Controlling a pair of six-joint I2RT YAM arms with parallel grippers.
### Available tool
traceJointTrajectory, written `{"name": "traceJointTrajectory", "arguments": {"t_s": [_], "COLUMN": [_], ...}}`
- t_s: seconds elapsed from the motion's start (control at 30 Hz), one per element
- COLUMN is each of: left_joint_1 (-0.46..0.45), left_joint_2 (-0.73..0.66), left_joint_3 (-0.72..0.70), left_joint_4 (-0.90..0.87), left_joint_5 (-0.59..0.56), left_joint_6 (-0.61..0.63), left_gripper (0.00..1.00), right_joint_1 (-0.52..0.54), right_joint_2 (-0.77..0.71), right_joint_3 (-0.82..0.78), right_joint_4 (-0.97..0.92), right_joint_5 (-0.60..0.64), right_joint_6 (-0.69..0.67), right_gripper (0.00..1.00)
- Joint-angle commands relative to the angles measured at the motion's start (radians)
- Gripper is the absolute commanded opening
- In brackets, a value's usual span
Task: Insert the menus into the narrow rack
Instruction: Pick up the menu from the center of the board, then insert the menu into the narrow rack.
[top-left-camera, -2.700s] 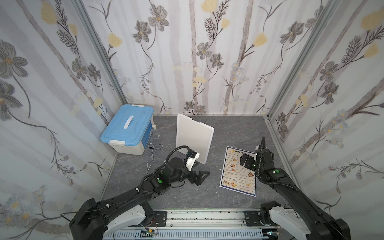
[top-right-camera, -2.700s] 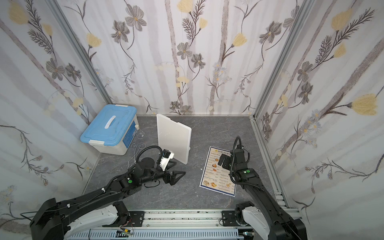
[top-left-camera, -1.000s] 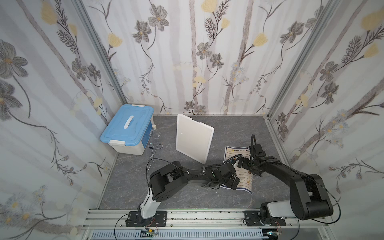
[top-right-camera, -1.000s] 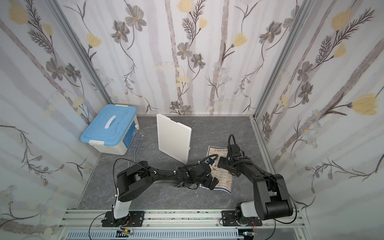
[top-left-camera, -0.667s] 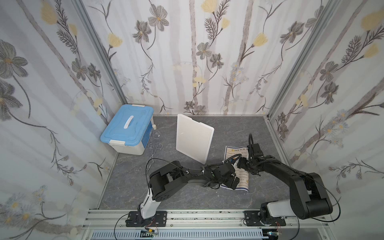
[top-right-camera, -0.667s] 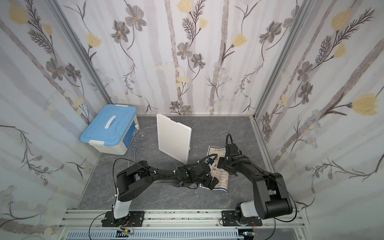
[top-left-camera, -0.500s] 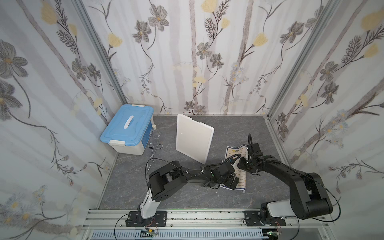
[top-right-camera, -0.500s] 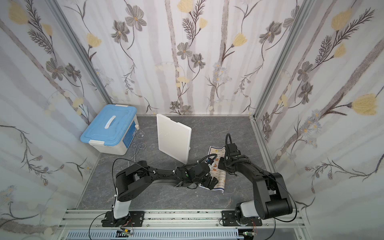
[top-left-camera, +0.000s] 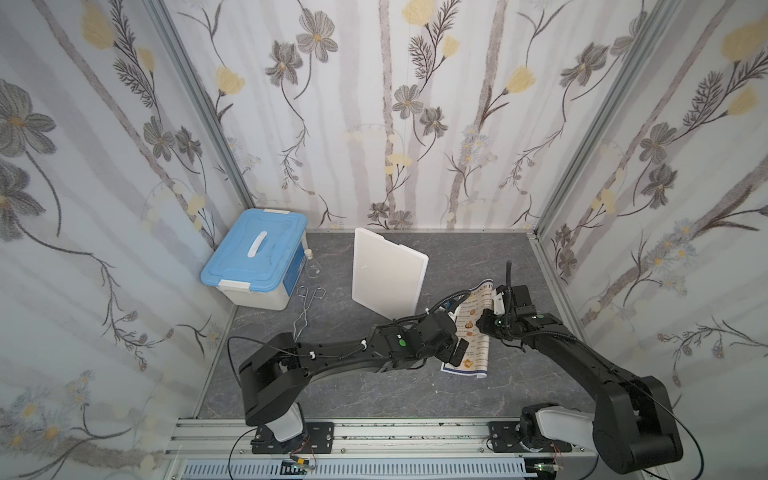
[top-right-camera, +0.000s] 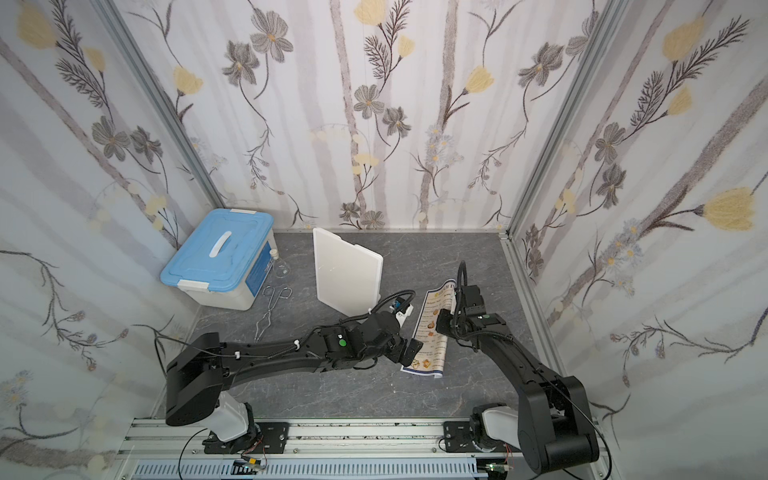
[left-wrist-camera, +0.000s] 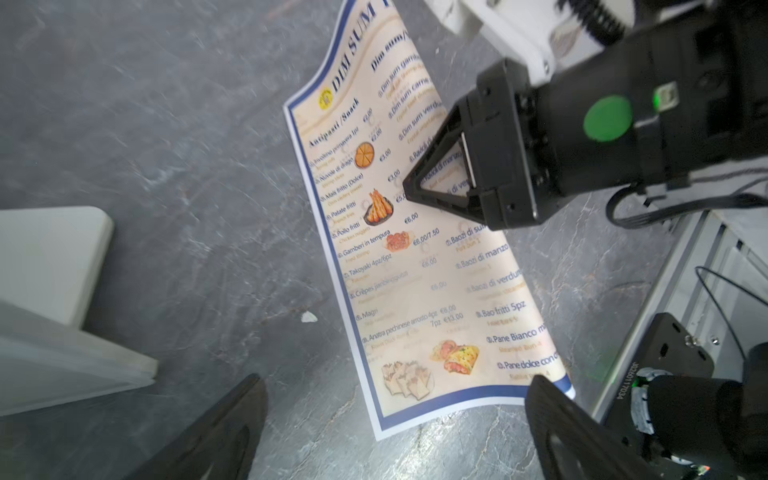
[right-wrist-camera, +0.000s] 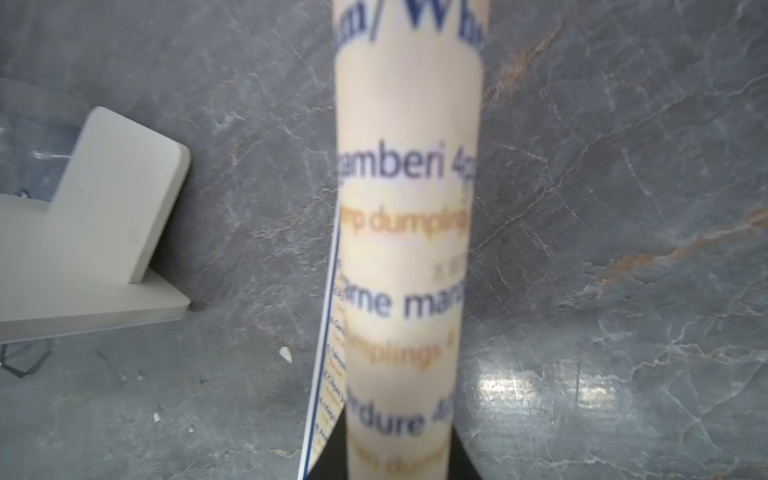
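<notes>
One blue-lidded box (top-left-camera: 255, 257) sits at the far left of the grey counter (top-left-camera: 374, 386). A small glass flask (top-left-camera: 312, 268) stands just beside it, and a pair of wire tongs (top-left-camera: 306, 309) lies nearby. Right of these, the white rack (top-left-camera: 388, 276) stands on edge near the middle, a flat, plain panel with rounded corners, empty and well apart from the box.

Further right, the left arm reaches low across the counter. The left claw (top-left-camera: 455, 351) is spread wide and hovers at the menu's left edge, holding nothing. In the left wrist view its two dark fingers (left-wrist-camera: 216, 432) frame the sheet's near end.

The menu (top-left-camera: 478, 347) lies right of the rack, between the two claws, in both top views (top-right-camera: 432, 340). It is a glossy cream-white sheet with a blue border and a blue "DIM SUM" heading beside a small yellow round logo. Two columns list dish names and euro prices. Small food photos break up the text: an orange disc cut in wedges, fried prawns, dumplings and a filled wrap. The sheet is bowed, with its near end on the counter and its far end and right side raised.

On the right, the right claw (top-left-camera: 484, 324) is pressed onto the menu's right side, pinching it. In the right wrist view the sheet runs up between the fingers, curled and blurred.
</notes>
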Motion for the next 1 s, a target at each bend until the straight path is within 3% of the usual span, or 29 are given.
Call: {"name": "traceJointTrajectory", "arguments": {"t_s": [0.0,0.33,0.6,0.83,0.97], "left_joint_1": [-0.002,0.01,0.132,0.252,0.315], "left_joint_2": [-0.103,-0.489,-0.604,-0.663,-0.654], "left_joint_3": [-0.018,-0.201,-0.208,-0.272,-0.272], "left_joint_4": [-0.034,0.089,-0.001,0.051,0.112], "left_joint_5": [-0.111,-0.153,-0.143,-0.009,0.129], "left_joint_6": [0.052,0.122,0.131,0.122,0.151], "left_gripper": [1.0,1.0,1.0,1.0,1.0], "right_joint_1": [0.007,0.05,0.104,0.158,0.162], "right_joint_2": [-0.065,-0.187,-0.133,-0.044,0.002], "right_joint_3": [0.044,0.306,0.58,0.78,0.843], "right_joint_4": [-0.02,-0.115,-0.15,-0.129,-0.072], "right_joint_5": [-0.05,-0.094,-0.07,-0.047,-0.056], "right_joint_6": [-0.027,-0.101,-0.155,-0.212,-0.237], "right_gripper": [0.2,0.21,0.21,0.2,0.21]}}
